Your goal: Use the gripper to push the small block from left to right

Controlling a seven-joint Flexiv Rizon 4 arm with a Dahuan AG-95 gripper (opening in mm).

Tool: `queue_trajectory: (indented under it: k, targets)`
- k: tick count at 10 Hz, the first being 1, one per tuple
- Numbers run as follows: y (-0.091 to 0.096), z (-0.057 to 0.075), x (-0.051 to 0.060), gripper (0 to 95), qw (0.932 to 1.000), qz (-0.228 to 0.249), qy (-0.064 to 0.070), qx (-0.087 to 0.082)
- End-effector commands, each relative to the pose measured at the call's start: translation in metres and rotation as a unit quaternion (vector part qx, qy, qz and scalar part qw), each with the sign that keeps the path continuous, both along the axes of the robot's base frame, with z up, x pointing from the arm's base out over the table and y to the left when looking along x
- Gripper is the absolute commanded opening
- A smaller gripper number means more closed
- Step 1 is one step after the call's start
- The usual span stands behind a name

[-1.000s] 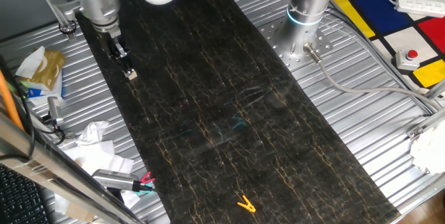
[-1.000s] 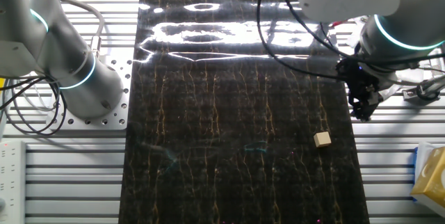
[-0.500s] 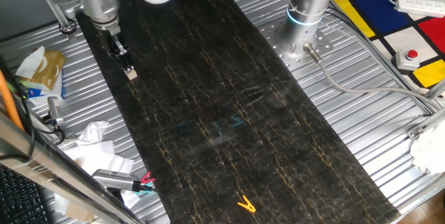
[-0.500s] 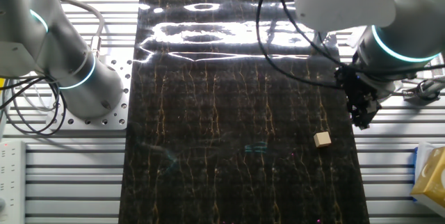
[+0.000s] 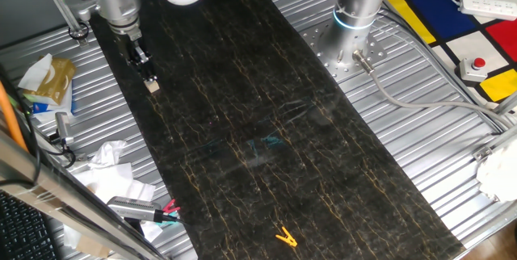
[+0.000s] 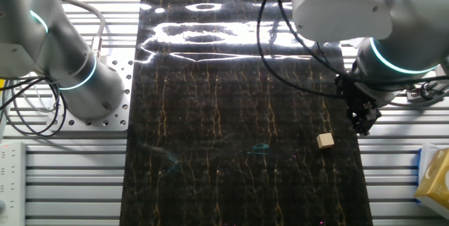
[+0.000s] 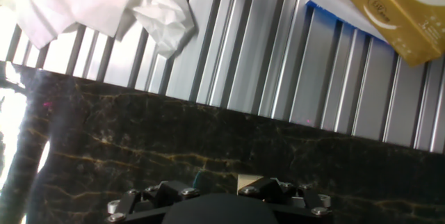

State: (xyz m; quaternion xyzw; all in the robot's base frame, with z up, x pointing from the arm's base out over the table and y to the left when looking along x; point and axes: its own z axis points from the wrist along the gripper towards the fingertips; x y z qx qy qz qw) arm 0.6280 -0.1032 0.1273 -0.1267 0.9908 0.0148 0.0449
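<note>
The small block is a tan wooden cube on the black marbled mat, near the mat's left edge. It also shows in the other fixed view and at the bottom of the hand view, partly hidden by the hand's black body. The gripper hangs just above and beside the block, its black fingers together and holding nothing. In the other fixed view the gripper sits right of the block and slightly behind it, a short gap apart.
A second arm's base column stands at the mat's far side. A yellow clip lies near the mat's front end. A gold tissue box and crumpled paper lie on the ribbed metal table beside the mat.
The gripper has come down a little and moved closer to the block. The block has not moved.
</note>
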Motion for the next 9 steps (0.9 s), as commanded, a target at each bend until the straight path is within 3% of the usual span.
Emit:
queue_trajectory:
  k: [1, 5, 6, 9]
  targets:
    - [-0.0005, -0.0029, -0.0035, 57.0, 1.0000, -0.001, 0.000, 0.000]
    - [-0.0019, -0.0095, -0.0099, 57.0, 1.0000, -0.002, 0.001, 0.000]
    - [-0.0021, -0.0100, -0.0106, 76.0, 1.0000, -0.002, 0.001, 0.000]
    - [-0.0020, -0.0102, -0.0108, 76.0, 1.0000, -0.005, 0.000, 0.005]
